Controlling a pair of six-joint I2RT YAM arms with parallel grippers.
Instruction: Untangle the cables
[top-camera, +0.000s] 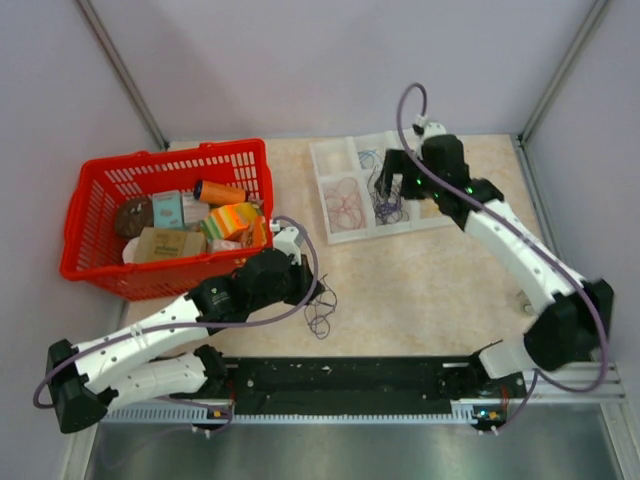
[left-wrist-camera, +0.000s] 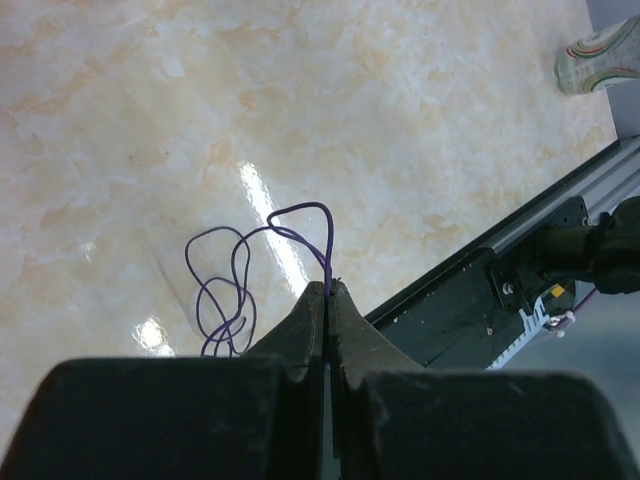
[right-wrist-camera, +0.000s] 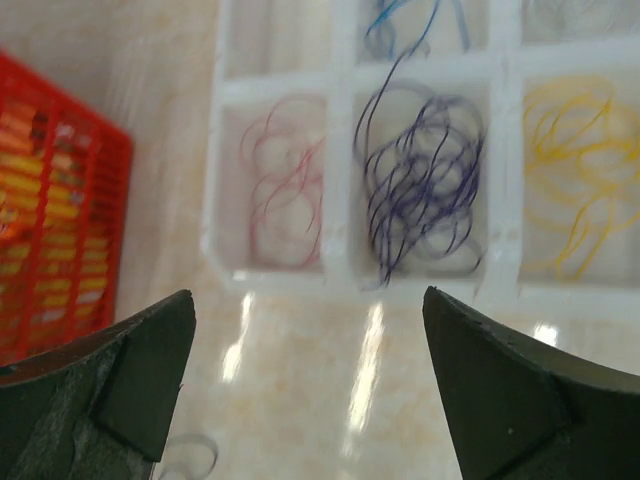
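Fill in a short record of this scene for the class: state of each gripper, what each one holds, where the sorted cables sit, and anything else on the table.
Left gripper: shut on a loose purple cable
Right gripper: open, holding nothing, over the white tray
Tray contents: red cables, purple bundle, yellow cables, blue cables, each in its own compartment
Also on the table: red basket with boxes and packets, at the left
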